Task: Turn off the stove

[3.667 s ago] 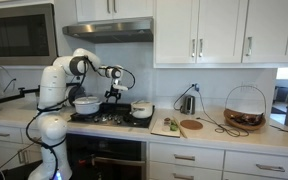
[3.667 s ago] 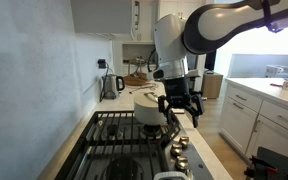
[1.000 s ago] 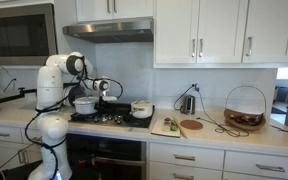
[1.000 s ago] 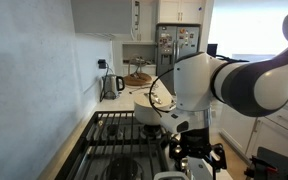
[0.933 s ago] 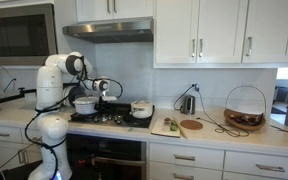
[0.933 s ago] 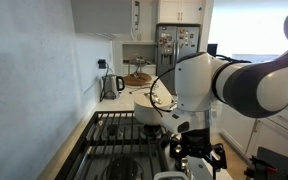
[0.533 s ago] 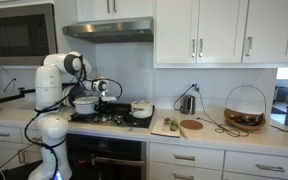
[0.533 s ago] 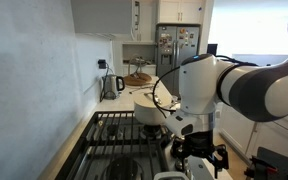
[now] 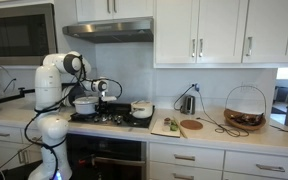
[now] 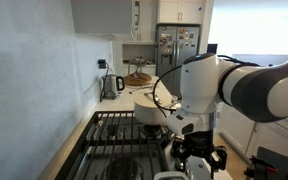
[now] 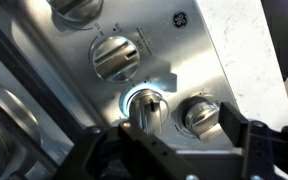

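- Stove (image 10: pixel 119 140): black grates. Its front control strip lies directly under my hand (image 10: pixel 199 160).
- Lit knob (image 11: pixel 147 105): this one has a glowing ring around it. It sits just ahead of the hand, inside the span of the fingers and touching neither. My judgement is that it controls the burner that is on.
- Neighbouring knob (image 11: pixel 199 116): also inside the span, close to one finger. An unlit knob (image 11: pixel 117 56) sits farther ahead.
- Hand state: fingers wide apart, nothing held.
- Step in hand: lining up over the knob; grasp not yet made.
- Next move:
  - centre on the lit knob so the neighbour falls outside;
  - lower and close on its ridge;
  - rotate to off.
- White pot (image 10: pixel 149 113): on the grate beyond the hand, well apart from it.
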